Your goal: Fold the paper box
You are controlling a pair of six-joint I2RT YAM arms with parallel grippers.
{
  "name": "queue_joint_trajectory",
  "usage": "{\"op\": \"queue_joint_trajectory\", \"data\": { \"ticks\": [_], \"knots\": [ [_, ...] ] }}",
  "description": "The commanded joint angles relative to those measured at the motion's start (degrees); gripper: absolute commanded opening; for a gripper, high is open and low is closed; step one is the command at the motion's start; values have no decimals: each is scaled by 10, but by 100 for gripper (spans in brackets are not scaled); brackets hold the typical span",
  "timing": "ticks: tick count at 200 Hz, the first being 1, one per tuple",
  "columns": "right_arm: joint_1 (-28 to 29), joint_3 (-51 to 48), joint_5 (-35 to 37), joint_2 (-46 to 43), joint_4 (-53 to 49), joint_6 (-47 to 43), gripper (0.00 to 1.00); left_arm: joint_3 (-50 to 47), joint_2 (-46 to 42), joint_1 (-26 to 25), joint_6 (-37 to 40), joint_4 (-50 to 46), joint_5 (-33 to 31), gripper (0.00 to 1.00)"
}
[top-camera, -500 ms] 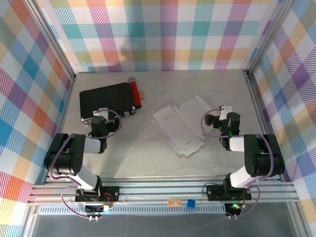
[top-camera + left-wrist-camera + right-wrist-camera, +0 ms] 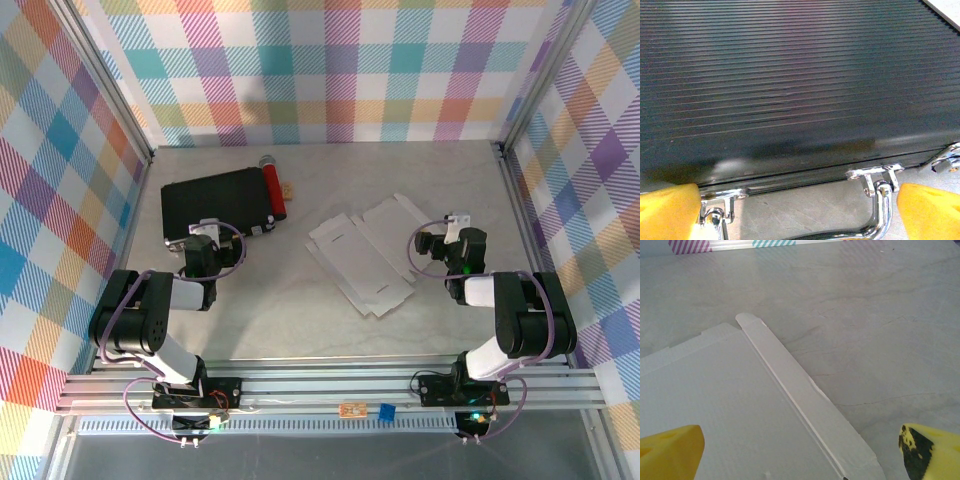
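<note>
Black case (image 2: 218, 199), red cylinder (image 2: 272, 190)

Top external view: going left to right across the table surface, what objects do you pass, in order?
black case → red cylinder lying along the case's right end → paper box, spread flat and unfolded

The paper box (image 2: 362, 255) lies flat mid-table (image 2: 300, 320), right of the case (image 2: 218, 203) and well apart from it. The cylinder (image 2: 271, 190) lies along the case's right edge. The left gripper (image 2: 203, 232) sits just before the case's near edge, the right gripper (image 2: 428, 243) at the paper box's right edge.
</note>
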Motion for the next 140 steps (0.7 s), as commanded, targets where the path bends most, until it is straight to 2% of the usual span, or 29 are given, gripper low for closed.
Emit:
{"op": "queue_joint_trajectory", "data": {
  "ticks": [1,14,27,48,57,72,86,98,107,114,119,127,134,140],
  "knots": [
    [4,6,-11,3,13,4,99,15,-14,-2,6,7,7,100],
    [4,5,-4,-5,14,7,99,17,-44,-4,6,-20,-9,100],
    [5,18,13,-47,-44,8,99,13,-91,-13,3,-50,-46,100],
    [20,42,95,-135,-142,26,99,11,-196,-38,-6,-86,-107,100],
    [24,47,108,-177,-139,37,99,29,-235,-55,-8,-107,-125,100],
    [38,106,151,-243,-202,47,99,90,-282,-81,-40,-161,-192,100],
    [49,195,184,-276,-283,65,99,192,-296,-89,-123,-279,-237,100],
    [48,292,206,-277,-383,137,99,332,-276,-87,-277,-514,-267,100],
    [44,363,197,-259,-460,193,99,439,-245,-80,-342,-692,-246,100],
    [42,421,184,-238,-538,256,99,501,-217,-76,-379,-773,-225,100],
    [41,465,181,-223,-618,306,99,525,-199,-68,-393,-793,-191,100],
    [41,525,176,-198,-733,386,99,544,-177,-48,-406,-792,-92,100],
    [33,551,122,-183,-759,381,99,550,-162,-43,-425,-785,-23,100],
    [31,562,69,-177,-755,357,99,552,-150,-47,-442,-779,19,95]
  ]
}}
